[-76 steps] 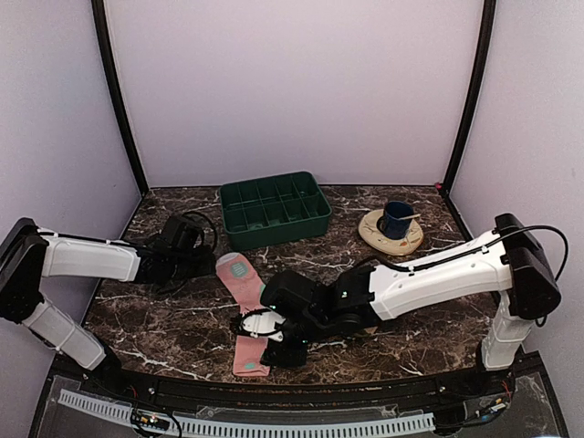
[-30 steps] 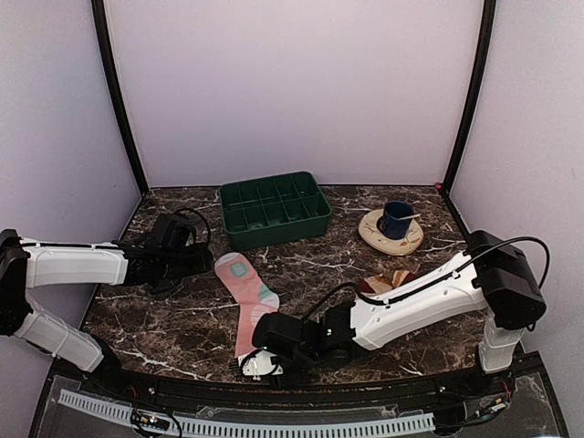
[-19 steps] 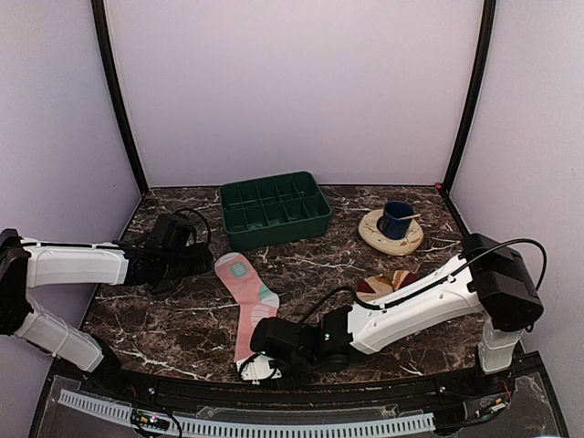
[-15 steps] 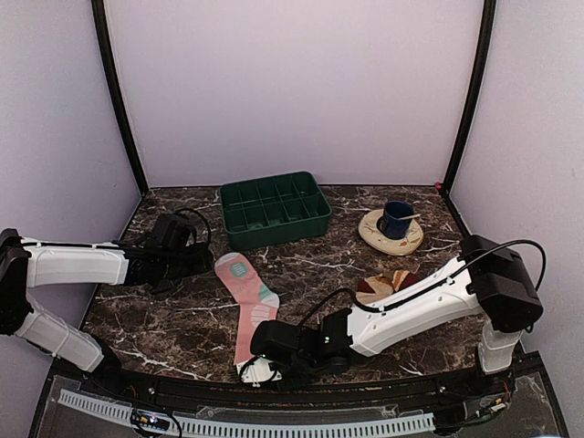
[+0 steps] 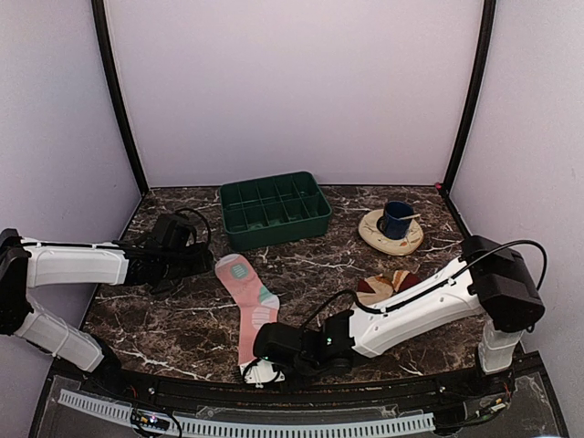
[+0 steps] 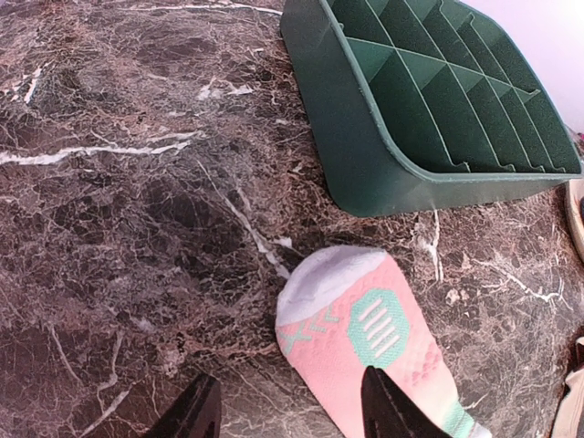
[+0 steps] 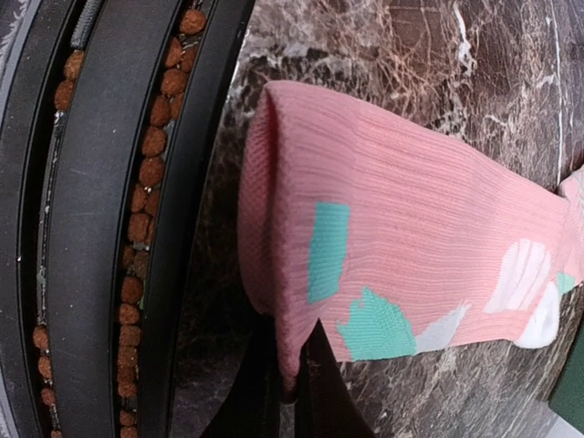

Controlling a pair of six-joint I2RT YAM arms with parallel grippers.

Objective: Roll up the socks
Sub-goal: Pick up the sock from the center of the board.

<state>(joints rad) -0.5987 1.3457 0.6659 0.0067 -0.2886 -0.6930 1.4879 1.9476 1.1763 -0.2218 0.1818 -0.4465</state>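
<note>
Two socks point(image 5: 245, 297) point(image 5: 388, 285), one tray point(image 5: 278, 231), one cup point(image 5: 397, 219)

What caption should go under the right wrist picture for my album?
Right tool pinches the edge of the pink sock beside the black table edge.

- No word, number, brand or sign can be read in any of the views.
- The nearest thing to a mark is a teal patch point(image 6: 377, 327) with short white bars near the toe of the pink sock point(image 6: 401, 383). It is a woven pattern, not lettering.
</note>
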